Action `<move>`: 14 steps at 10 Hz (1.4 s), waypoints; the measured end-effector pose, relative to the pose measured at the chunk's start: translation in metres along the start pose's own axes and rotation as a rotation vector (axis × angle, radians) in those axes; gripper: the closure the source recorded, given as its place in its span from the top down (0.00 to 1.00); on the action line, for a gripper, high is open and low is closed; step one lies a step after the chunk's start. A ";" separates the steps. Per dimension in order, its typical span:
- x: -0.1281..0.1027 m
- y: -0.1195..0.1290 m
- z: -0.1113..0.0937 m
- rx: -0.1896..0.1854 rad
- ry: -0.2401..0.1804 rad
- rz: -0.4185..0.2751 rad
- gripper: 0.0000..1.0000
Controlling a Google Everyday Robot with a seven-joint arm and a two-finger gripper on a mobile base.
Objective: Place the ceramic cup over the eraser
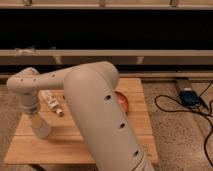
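the ceramic cup (41, 128) is seen standing on the wooden table (75, 146) near its left edge, directly under the gripper (34, 115). whether the cup is clasped cannot be told. the eraser is not seen, but not covered yet; lifting the cup and placing it over the eraser are judged left.

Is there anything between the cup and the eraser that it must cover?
Nothing visible does. The cup is low over the left part of the table, right under the gripper. The eraser does not show in this view, so its spot cannot be told. The bottle lies behind the cup, apart.
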 end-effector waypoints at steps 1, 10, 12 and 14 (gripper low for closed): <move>-0.001 -0.001 0.001 -0.006 0.012 -0.004 0.24; 0.004 0.019 -0.110 0.085 -0.008 0.000 0.04; 0.031 0.026 -0.134 0.108 -0.003 0.035 0.04; 0.056 0.031 -0.145 0.111 0.011 0.077 0.04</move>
